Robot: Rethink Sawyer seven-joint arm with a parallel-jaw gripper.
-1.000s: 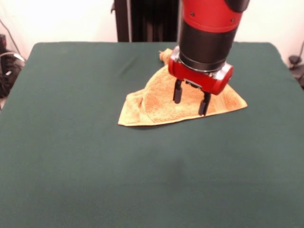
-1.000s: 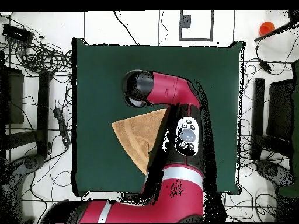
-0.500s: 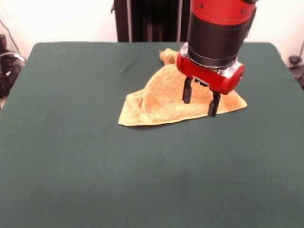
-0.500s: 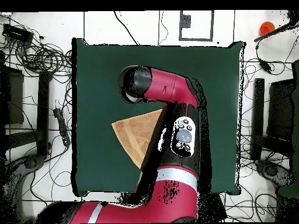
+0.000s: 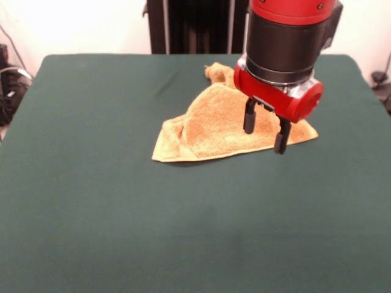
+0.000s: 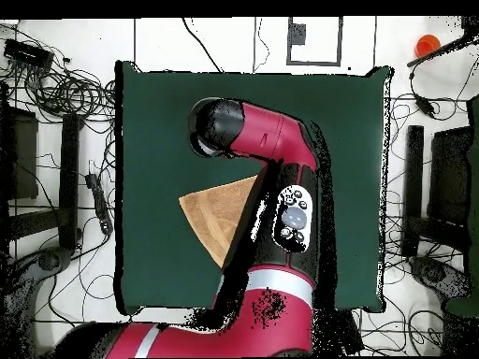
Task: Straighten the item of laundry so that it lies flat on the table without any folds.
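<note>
Front view: gripper (image 5: pixel 265 134) with fingers spread, empty, over bare table on camera side of towel.
Towel: folded into rough triangle, bunched at far corner, on far-centre part of table (image 5: pixel 122 213).
Overhead view: gripper hidden under arm (image 6: pixel 267 150); only triangular part of towel (image 6: pixel 217 217) visible beside arm.

Towel (image 5: pixel 223 125) lies on the table (image 5: pixel 122 207), in the half toward my pedestal, folded over itself rather than flat. Front view: its bunched corner is on the towel's pedestal side, two flat corners on the camera side, one out left, one out right. My gripper (image 5: pixel 264 133) hangs over bare table on the towel's camera side, fingers apart, arm rising above it. Overhead view: my arm (image 6: pixel 281 187) covers one side of the towel (image 6: pixel 213 213).
</note>
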